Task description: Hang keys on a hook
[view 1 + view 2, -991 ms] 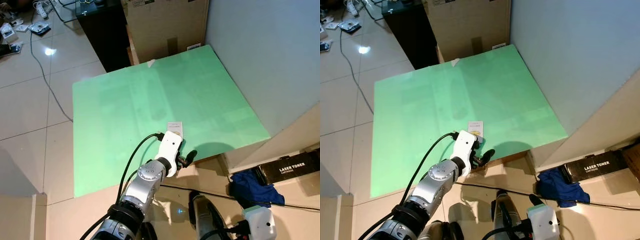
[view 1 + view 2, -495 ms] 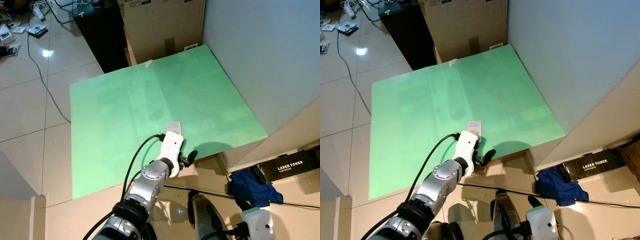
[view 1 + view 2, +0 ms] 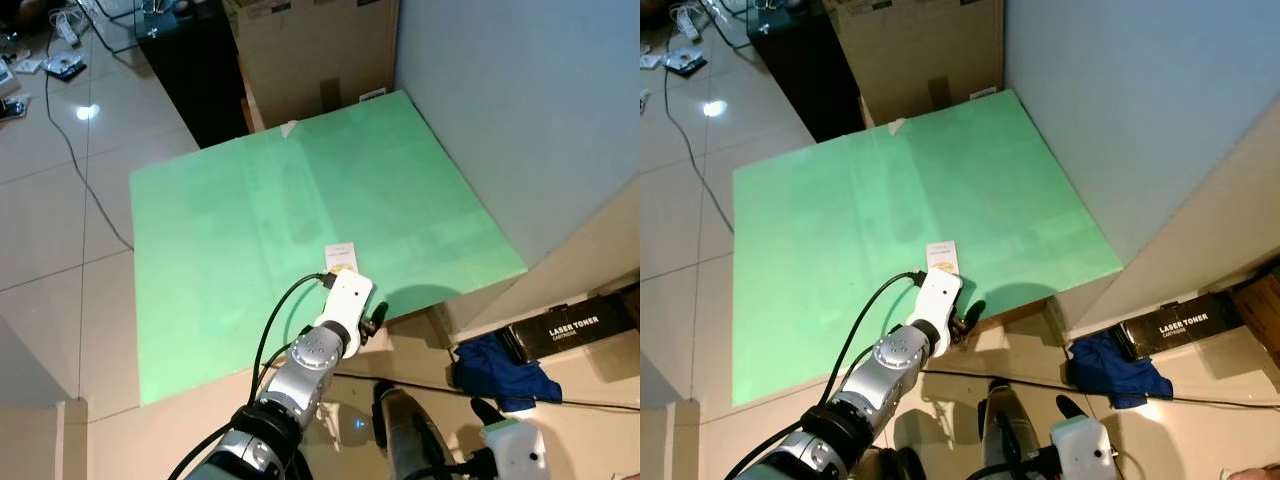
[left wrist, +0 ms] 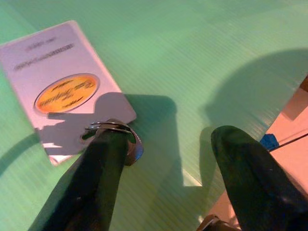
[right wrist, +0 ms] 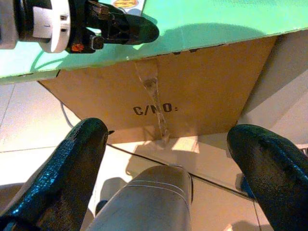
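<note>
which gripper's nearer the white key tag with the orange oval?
Left. The left gripper hovers right at the white key tag with the orange oval, one finger over its metal ring. The right gripper is held higher, out past the green board's near edge.

A matt, finely ribbed green plastic sheet point(image 4: 202, 43) is laid over a brown cardboard box point(image 5: 192, 91) sealed with glossy clear tape point(image 5: 153, 96); a smooth white plastic key tag point(image 4: 57, 72) carries a shiny metal split ring point(image 4: 122, 132)
</note>
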You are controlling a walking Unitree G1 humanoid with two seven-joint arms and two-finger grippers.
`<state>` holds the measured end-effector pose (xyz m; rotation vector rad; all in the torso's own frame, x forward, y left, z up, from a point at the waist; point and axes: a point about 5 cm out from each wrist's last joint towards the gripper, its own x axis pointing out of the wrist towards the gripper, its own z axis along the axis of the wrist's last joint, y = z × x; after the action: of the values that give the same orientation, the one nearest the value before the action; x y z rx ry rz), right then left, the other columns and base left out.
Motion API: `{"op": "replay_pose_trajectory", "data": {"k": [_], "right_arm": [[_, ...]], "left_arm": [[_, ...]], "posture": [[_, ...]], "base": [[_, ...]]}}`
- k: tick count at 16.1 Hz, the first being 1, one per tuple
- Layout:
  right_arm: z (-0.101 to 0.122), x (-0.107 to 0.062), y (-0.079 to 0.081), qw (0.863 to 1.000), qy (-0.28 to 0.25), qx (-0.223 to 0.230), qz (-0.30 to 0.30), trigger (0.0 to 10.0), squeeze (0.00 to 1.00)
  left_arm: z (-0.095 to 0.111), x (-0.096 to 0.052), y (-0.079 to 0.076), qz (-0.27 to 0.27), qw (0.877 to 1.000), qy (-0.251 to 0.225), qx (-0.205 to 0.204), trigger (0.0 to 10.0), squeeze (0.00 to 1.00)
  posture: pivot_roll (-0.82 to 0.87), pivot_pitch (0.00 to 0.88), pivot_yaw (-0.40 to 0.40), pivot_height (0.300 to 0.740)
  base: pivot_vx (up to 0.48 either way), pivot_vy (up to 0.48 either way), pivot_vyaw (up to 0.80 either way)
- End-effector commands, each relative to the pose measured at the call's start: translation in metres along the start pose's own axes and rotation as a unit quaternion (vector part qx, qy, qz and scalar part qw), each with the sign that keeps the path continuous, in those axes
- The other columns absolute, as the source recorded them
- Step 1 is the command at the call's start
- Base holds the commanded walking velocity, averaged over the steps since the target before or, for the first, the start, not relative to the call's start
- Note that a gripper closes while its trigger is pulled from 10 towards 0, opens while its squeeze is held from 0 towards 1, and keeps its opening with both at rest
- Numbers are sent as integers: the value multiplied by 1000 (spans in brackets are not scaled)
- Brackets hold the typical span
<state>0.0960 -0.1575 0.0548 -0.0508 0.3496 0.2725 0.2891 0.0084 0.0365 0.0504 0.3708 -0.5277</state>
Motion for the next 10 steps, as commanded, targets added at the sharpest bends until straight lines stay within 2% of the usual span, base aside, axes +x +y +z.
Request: {"op": "replay_pose_trajectory", "data": {"k": [1,4,5,7,10], "right_arm": [[-6,-2,5,1000,11,5,2,10000,1000],[-14,-2,5,1000,20,7,0,10000,1000],[-13,-3,7,1000,20,7,0,10000,1000],[-13,-4,9,1000,21,6,-1,10000,1000],[-14,-3,11,1000,20,5,-2,10000,1000]], "left_arm": [[-2,6,-23,-12,999,28,-41,0,0],[-5,7,-23,-1,996,34,-83,0,0],[0,9,-21,10,995,25,-92,0,0],[15,12,-20,19,996,-4,-91,0,0],[27,16,-19,33,995,-16,-93,0,0]], "posture": [[-394,286,141,717],[-403,291,140,717],[-405,292,138,717],[-406,290,138,717],[-408,287,139,717]], "base": [[0,0,0],[0,0,0],[0,0,0],[0,0,0],[0,0,0]]}}
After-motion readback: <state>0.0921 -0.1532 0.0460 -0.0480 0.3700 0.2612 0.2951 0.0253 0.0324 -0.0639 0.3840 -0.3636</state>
